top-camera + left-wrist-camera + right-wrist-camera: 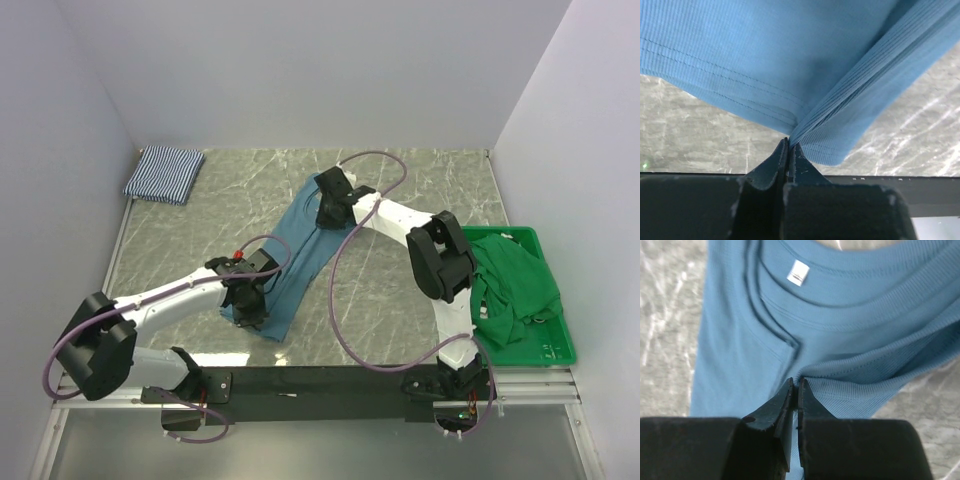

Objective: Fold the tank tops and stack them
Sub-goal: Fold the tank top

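The teal-blue cloth tank top (pixel 300 250) is held at hem and shoulder by the closed left claw (pixel 788 144) and right claw (pixel 796 382). Its held edge must be folded across next

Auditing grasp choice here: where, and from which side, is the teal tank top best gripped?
At its two ends: the hem edge, where the left gripper pinches the teal tank top, and the ribbed edge beside the neckline, where the right gripper pinches it. It lies long and slanted between the arms, so each arm coming from its own side probably keeps it taut.
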